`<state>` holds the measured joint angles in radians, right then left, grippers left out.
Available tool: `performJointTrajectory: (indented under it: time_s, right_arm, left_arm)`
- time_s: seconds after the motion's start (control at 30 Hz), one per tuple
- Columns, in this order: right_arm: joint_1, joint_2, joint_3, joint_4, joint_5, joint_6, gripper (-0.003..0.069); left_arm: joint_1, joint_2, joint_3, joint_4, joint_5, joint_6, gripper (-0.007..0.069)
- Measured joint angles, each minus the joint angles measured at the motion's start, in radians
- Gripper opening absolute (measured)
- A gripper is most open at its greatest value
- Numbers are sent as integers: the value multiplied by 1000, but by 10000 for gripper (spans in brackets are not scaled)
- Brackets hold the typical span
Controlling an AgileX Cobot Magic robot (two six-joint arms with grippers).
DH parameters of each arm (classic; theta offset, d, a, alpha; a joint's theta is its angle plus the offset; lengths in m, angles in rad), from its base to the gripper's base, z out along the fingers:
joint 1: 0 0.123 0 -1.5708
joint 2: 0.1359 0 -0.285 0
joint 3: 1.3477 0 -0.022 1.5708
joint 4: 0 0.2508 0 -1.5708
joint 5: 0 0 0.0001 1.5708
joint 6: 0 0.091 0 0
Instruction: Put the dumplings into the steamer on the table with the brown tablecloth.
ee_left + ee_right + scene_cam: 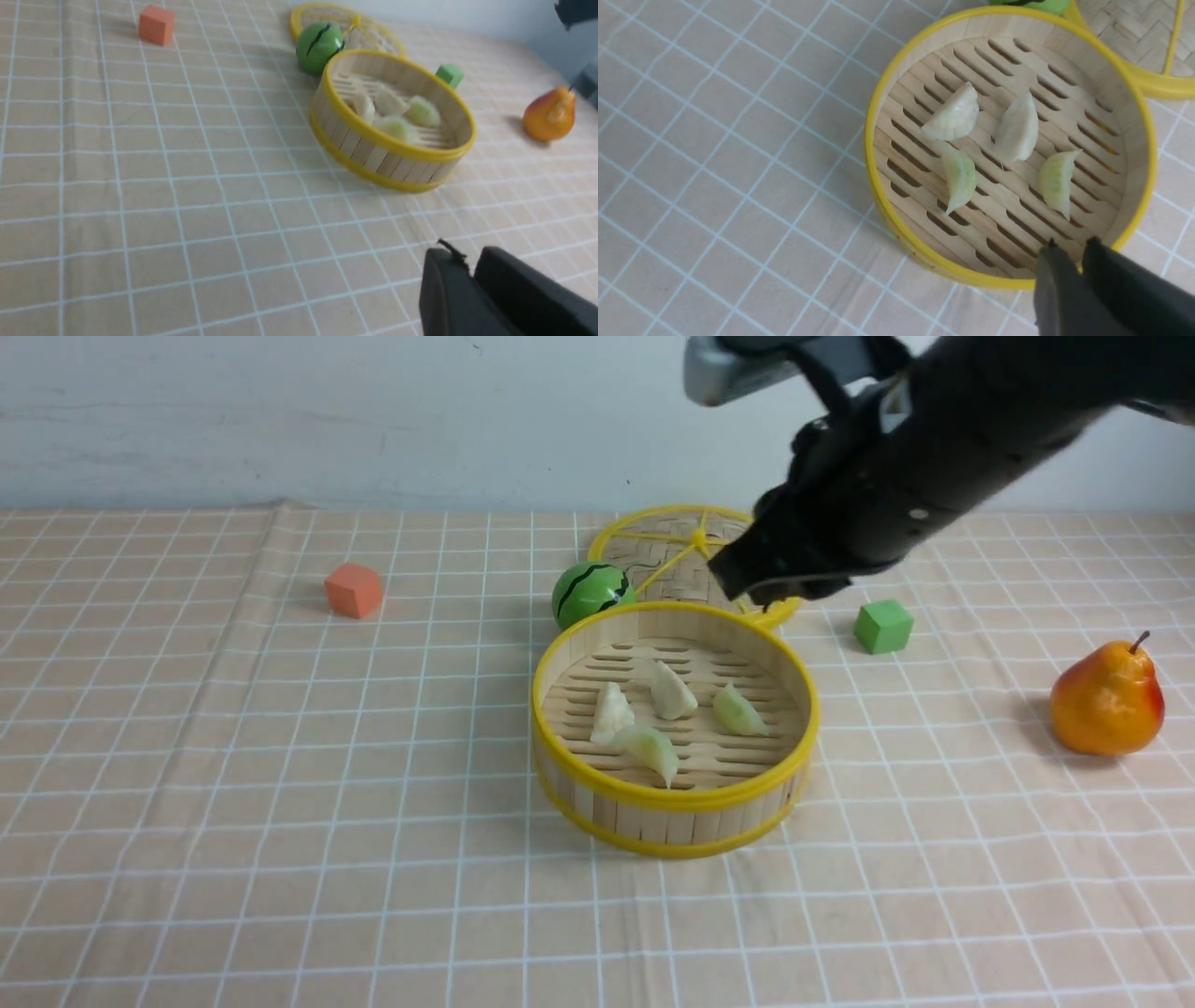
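Surveying from the left: a tan cloth (187, 756) with a white grid covers the table and shows light creases.

Left gripper (467, 255): seen only in its own wrist view, above bare cloth. Its fingers are drawn together with a bare slit between them, and nothing is held.

An orange cube (354, 590) sits alone far left on the cloth, well apart from all else.

A green striped ball (590, 594) stands just beside the far-left wall of the steamer (672, 807). Whether the two touch cannot be told.

The steamer stands upright at centre. All four dumplings (672, 691) lie on its slotted floor, and none is on the cloth.
- Two are whitish, one to the left and one at mid-floor.
- Two are greenish, one on the near side and one to the right.
- The left whitish one and the near greenish one meet at their ends; the other two lie apart.

A flat woven lid (653, 546) lies behind the steamer, with its near edge against the steamer's rim.

Right gripper (1073, 247): it hangs above the steamer's far-right rim, in front of the lid. Its fingers are closed to a thin gap and it is empty. No contact with the rim is visible.

A green cube (882, 626) sits right of the steamer, near it but clear of it.

A pear (1107, 700) stands upright at far right, well apart.
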<state>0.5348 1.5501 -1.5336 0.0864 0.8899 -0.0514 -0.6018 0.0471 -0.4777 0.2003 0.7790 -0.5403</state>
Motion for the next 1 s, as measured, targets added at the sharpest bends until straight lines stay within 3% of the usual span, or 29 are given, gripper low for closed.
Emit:
performJointTrajectory:
  time_s: [0.03, 0.07, 0.5, 1.0]
  right_arm:
    - [0, -10, 0, 3, -7, 0, 20]
    - [0, -78, 88, 23, -59, 0, -10]
    - [0, -648, 607, 112, -449, -7, -20]
    - [0, -810, 651, 112, -457, -7, -13]
  left_arm:
    - [0, -4, 4, -1, -4, -3, 41]
    - [0, -24, 29, 2, -20, -13, -11]
    - [0, -33, 56, 15, -70, -26, -14]
    - [0, -33, 56, 15, -70, -26, -14]
